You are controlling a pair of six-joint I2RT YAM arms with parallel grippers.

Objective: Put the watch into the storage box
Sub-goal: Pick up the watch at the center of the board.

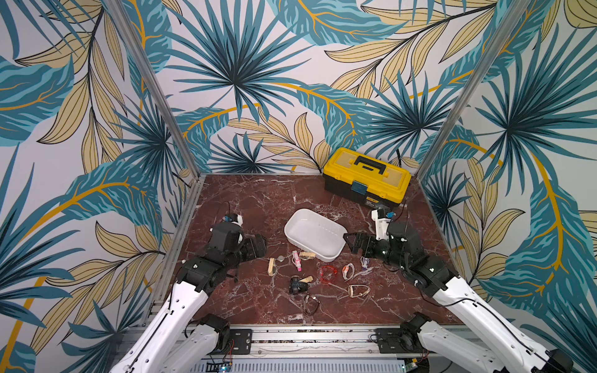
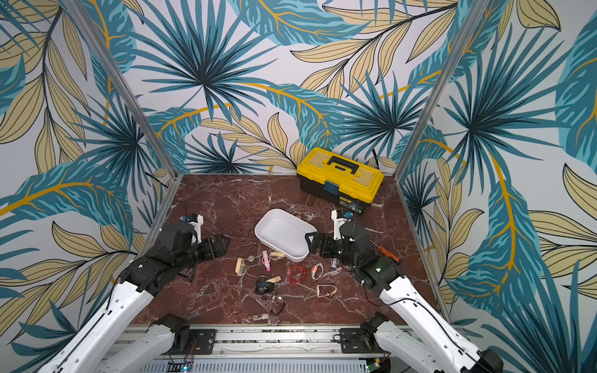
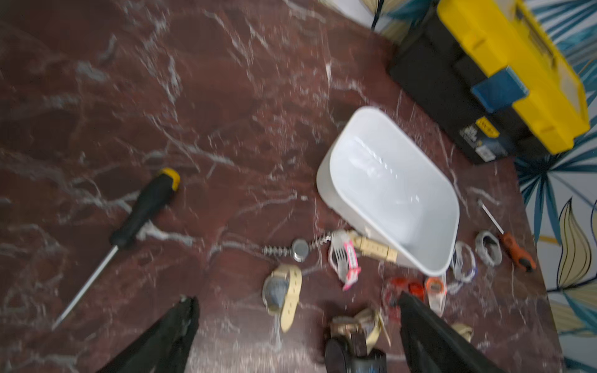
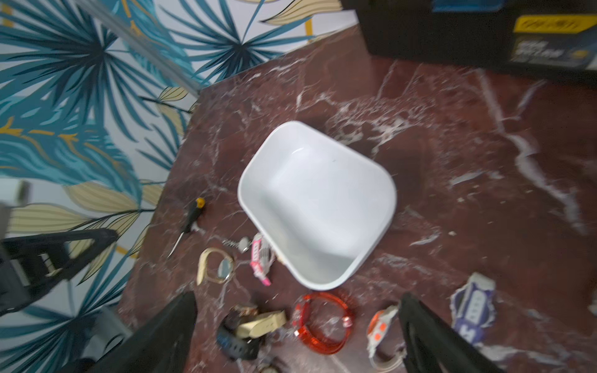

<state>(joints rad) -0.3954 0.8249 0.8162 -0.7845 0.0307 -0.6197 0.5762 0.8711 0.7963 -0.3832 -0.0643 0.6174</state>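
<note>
Now: white, shallow box (image 1: 310, 231) empty; watches (image 4: 260, 258) strewn along its near rim. Wide open, holding nothing: left tool (image 3: 297, 297), right tool (image 4: 298, 296). Wrist views alone show black screwdriver (image 3: 145, 206).

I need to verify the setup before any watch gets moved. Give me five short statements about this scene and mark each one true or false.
1. The storage box is empty. True.
2. The yellow toolbox stands with its lid open. False: the lid is shut.
3. The left gripper and the right gripper are both open and hold nothing. True.
4. The red watch lies inside the storage box. False: it lies on the table, outside the box, on the robot's side of it.
5. A black-handled screwdriver lies on the table. True.
</note>
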